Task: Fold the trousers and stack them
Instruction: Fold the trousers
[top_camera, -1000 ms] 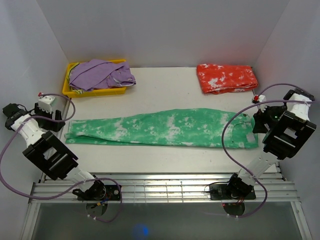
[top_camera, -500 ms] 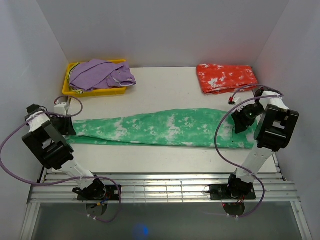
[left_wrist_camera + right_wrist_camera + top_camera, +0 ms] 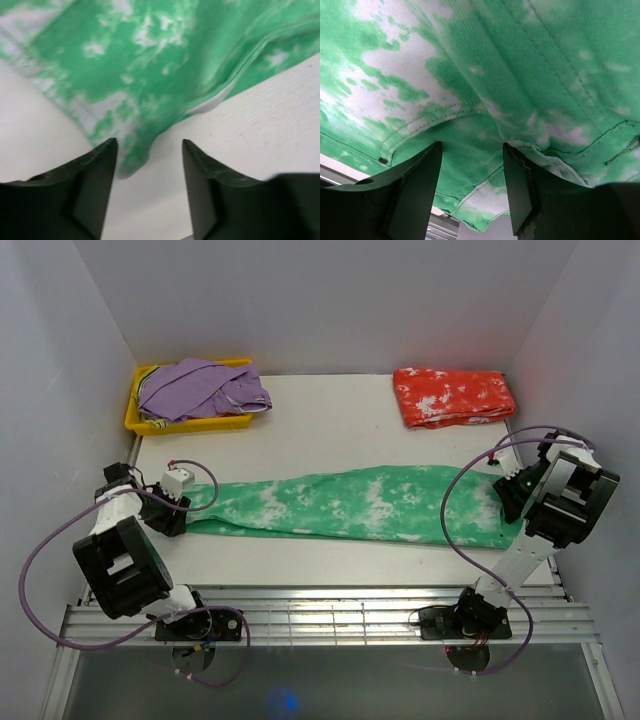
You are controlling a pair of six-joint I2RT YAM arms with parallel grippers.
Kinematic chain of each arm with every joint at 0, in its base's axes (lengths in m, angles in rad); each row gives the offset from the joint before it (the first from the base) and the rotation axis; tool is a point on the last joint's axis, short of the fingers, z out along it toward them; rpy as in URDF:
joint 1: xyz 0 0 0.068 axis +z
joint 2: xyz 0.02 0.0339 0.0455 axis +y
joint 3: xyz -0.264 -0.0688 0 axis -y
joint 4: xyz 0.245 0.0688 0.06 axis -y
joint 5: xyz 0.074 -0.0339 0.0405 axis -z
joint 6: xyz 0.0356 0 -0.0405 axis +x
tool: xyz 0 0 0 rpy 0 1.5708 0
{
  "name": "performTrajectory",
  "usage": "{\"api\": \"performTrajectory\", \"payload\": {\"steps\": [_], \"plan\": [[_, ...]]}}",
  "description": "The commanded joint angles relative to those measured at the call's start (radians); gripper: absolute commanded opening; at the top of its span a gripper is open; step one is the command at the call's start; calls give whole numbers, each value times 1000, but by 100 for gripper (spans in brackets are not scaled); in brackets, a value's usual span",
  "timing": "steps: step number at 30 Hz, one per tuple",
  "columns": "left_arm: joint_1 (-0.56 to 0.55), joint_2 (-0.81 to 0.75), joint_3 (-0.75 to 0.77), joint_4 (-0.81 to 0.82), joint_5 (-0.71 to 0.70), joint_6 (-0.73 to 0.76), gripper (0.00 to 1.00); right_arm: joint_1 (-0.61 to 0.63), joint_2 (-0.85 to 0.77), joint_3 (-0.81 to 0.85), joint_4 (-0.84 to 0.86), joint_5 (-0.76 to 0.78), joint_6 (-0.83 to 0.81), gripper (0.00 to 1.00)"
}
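The green trousers (image 3: 350, 502) with white tie-dye blotches lie stretched flat across the table, waist to the right. My left gripper (image 3: 180, 506) is low at the leg ends. In the left wrist view it (image 3: 149, 152) is open, with the tip of a green hem (image 3: 131, 161) between its fingers (image 3: 95, 185). My right gripper (image 3: 510, 496) is at the waist end. In the right wrist view it (image 3: 471, 157) is open, right over the green waist cloth (image 3: 470, 75). The red-orange trousers (image 3: 455, 397) lie folded at the back right.
A yellow bin (image 3: 150, 422) at the back left holds a plain purple garment (image 3: 205, 387). White walls close in the left, right and back sides. A metal rail (image 3: 320, 615) runs along the near edge by the arm bases.
Both arms came down onto the green trousers. The left gripper moved right and the leg ends shifted right with it. The right gripper moved to the waist edge.
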Motion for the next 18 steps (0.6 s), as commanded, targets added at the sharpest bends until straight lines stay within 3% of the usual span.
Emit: {"api": "performTrajectory", "payload": {"steps": [1, 2, 6, 10, 14, 18], "plan": [[11, -131, 73, 4, 87, 63, 70, -55, 43, 29, -19, 72, -81, 59], [14, -146, 128, 15, 104, 5, 78, -57, 31, 41, -28, 58, -87, 62], [15, -116, 278, 12, 152, -167, 84, -43, 21, 154, -144, -70, -92, 70], [15, 18, 466, -63, 184, -316, 82, 3, -11, 207, -214, -163, -87, 71], [15, 117, 477, -48, 177, -420, 79, 75, -92, 172, -223, -255, -71, 71], [15, 197, 466, -51, 265, -404, 75, 208, -192, 116, -188, -361, -42, 71]]}}
